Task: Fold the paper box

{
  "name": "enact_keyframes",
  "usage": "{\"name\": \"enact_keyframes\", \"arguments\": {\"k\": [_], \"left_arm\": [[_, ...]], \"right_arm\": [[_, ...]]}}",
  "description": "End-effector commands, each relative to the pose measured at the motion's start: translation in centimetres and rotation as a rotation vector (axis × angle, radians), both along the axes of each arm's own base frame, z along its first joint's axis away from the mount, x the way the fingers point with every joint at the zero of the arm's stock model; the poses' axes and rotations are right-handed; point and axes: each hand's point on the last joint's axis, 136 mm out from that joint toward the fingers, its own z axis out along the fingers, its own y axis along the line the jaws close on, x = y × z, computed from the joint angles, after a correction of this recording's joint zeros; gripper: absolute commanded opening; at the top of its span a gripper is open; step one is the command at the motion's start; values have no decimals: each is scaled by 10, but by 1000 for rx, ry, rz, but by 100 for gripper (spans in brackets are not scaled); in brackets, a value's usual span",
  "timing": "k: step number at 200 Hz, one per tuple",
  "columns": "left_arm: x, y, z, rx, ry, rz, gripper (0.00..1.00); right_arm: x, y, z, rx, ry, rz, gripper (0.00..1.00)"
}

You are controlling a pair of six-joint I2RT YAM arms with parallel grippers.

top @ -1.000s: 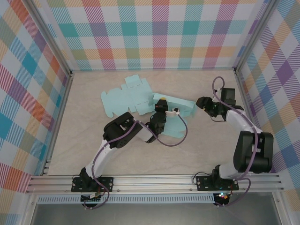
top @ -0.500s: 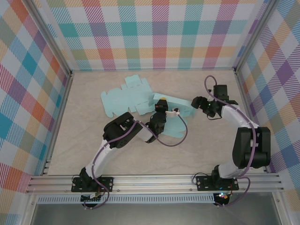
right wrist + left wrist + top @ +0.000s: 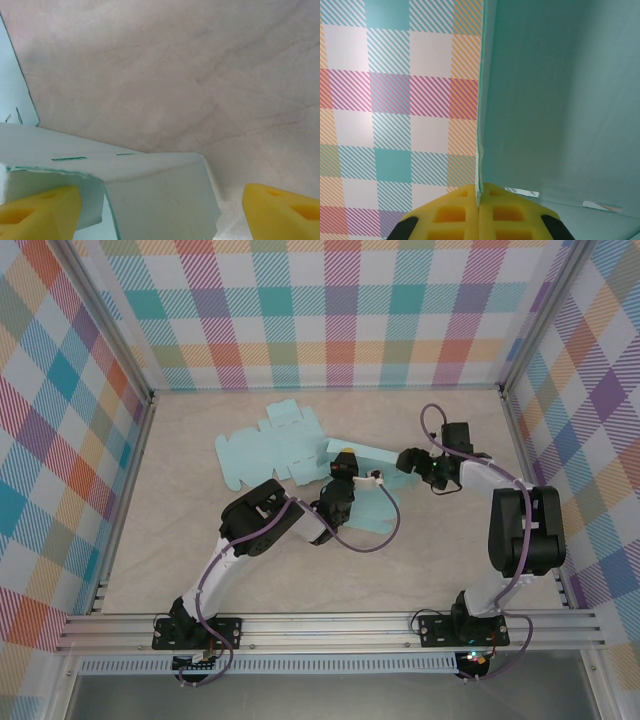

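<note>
a: where the table [image 3: 180, 540] shows as bare beige, what lies on it?

b: the paper box [image 3: 262, 452], a pale teal die-cut blank. it lies mostly flat toward the far middle, with its right part lifted off the surface.

a: who has hold of it?

b: the left gripper [image 3: 347, 456] is at that lifted part. in the left wrist view its yellow pads [image 3: 451, 216] are pressed together on the thin edge of a teal panel [image 3: 560, 100] that stands upright between them.

a: and the other arm?

b: the right gripper [image 3: 406, 459] sits just beside the box's right end. seen from the right wrist, its yellow fingers [image 3: 39, 210] are spread wide. the corner of a folded teal flap [image 3: 155, 190] lies between them, close against one finger and well clear of the other.

a: anything in the way?

b: a purple cable [image 3: 368, 549] from the left arm loops over the blank's near edge, and that arm's wrist covers part of the sheet. checked walls [image 3: 340, 320] close in three sides, and an aluminium rail [image 3: 330, 625] runs along the near edge.
</note>
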Motion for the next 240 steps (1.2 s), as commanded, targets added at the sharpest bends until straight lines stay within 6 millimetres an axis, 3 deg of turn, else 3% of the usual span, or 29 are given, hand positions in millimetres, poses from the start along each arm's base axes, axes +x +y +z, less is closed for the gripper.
{"name": "enact_keyframes", "arguments": {"k": [1, 32, 84, 133, 165, 195, 240], "left_arm": [[-8, -8, -14, 25, 13, -35, 0], [-8, -7, -18, 40, 16, -25, 0], [-8, -6, -23, 54, 20, -19, 0], [-10, -4, -27, 67, 27, -21, 0], [-9, -5, -26, 65, 24, -25, 0], [-9, -6, -25, 64, 22, -29, 0], [-9, -7, -28, 78, 22, -32, 0]], "right_arm": [[13, 12, 4, 52, -66, 14, 83], [6, 4, 0, 14, -49, -13, 77], [-33, -12, 3, -60, 10, -51, 78], [-42, -18, 33, -56, -42, -62, 77], [-30, -44, 54, -50, -94, -143, 67], [-16, -78, 42, -57, -35, -235, 60], [34, -62, 16, 67, -34, -103, 56]]}}
